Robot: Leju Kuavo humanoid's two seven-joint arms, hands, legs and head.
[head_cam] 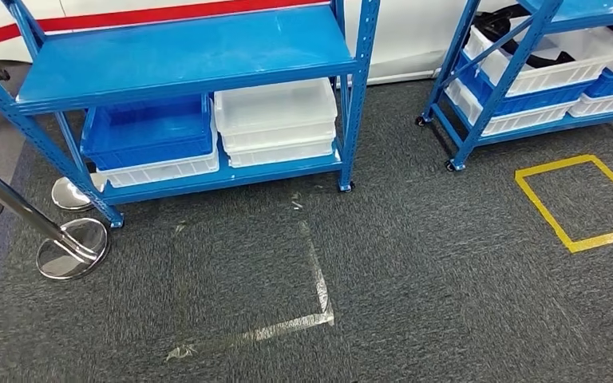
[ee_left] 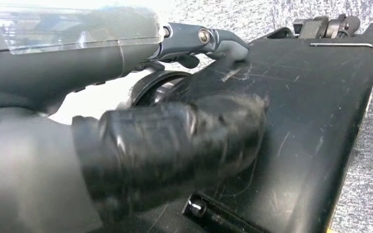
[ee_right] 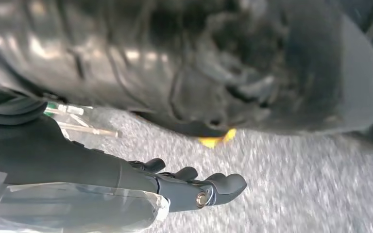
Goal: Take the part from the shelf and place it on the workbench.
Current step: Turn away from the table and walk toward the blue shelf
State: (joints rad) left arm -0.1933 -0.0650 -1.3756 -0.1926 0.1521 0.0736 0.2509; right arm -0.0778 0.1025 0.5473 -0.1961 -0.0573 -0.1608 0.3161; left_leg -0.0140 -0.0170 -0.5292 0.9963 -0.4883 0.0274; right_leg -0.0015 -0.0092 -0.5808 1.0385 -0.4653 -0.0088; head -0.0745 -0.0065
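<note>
Head view blue shelf [head_cam: 183, 56] with bins, wrist views both hands [ee_left: 175, 141] [ee_right: 189, 187] empty, fingers apart.

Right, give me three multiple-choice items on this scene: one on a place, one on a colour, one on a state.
1. Where is the blue bin?
A. On the carpet
B. On the lower shelf of the near shelf rack, beside the white bins
C. On the top shelf

2. What colour is the tape square on the floor at the right?
A. Yellow
B. Green
C. Black

3. What is the right hand doing?
A. Holding a white bin
B. Gripping a shelf post
C. Holding nothing

Answers:
1 B: the blue bin sits low in the shelf rack, next to the white bins.
2 A: the tape square is yellow.
3 C: the right hand hangs over carpet with nothing in its fingers.
</note>
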